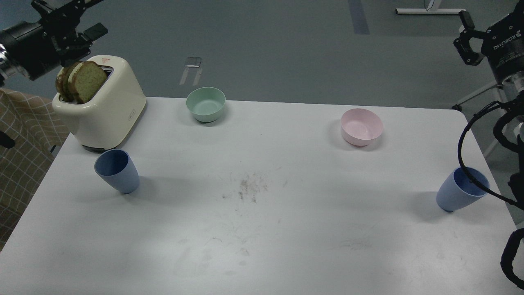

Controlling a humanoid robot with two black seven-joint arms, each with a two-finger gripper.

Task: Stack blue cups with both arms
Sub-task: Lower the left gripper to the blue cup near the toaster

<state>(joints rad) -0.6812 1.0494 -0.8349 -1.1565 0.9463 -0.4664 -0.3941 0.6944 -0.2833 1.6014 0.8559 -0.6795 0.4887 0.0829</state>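
White table (262, 229): a matte white top fills most of the view; scuffed grey near the middle; both cups stand on it, far apart, one by each side edge
Cream toaster (107, 112): at the far left corner of the table; two slices of brown bread (82, 82) stick up out of its slots; it sits just behind the left cup
Right arm: comes in at the right edge, black, with looping cable; one loop crosses in front of the right cup's rim
Left arm: comes in at the top left corner, held high above the toaster
Pink bowl (362, 127): far right of centre, empty; not part of the job
Mint-green bowl (206, 103): far edge, left of centre, empty; likewise to be left alone
Left blue cup (117, 171): upright, mouth up, long axis vertical; near the left edge, in front of the toaster
Right blue cup (461, 189): upright, mouth up; near the right edge; well apart from its twin
Right gripper (466, 39): top right, off beyond the table; fingers look parted and empty; the right cup lies well below and nearer the viewer
Left gripper (88, 35): seen dark and end-on; cannot tell if parted or closed; nothing visibly held; the left cup lies below it, past the toaster
Judgement: nothing stacked yet; each arm is nearer its own side's cup, so each must drop down and inward; the toaster crowds the left approach
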